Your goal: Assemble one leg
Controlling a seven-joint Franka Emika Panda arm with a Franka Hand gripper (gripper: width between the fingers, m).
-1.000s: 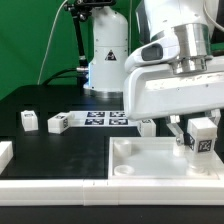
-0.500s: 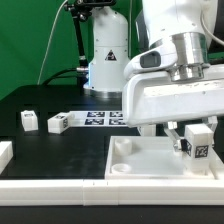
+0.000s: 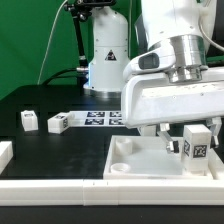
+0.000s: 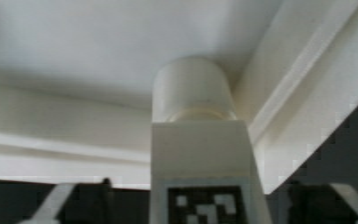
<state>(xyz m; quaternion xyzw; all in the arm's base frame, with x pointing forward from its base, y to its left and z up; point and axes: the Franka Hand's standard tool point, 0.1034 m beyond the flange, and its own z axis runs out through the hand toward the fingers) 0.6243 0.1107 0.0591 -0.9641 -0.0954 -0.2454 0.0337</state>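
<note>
With gripper (image 3: 195, 136) opening around the leg (image 3: 198, 147) standing in the white tray's corner, toward the exterior view's right: let it stand, and open fully before moving the hand.

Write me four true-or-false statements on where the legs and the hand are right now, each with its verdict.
1. The hand is opening around a leg in the white tray. True.
2. Two loose legs lie on the black table at the exterior view's left. True.
3. The leg at the hand lies on the table beside the loose legs. False: it is between the fingers, in the tray at the exterior view's right.
4. The hand is open and empty. False: the leg is between its opening fingers.
</note>
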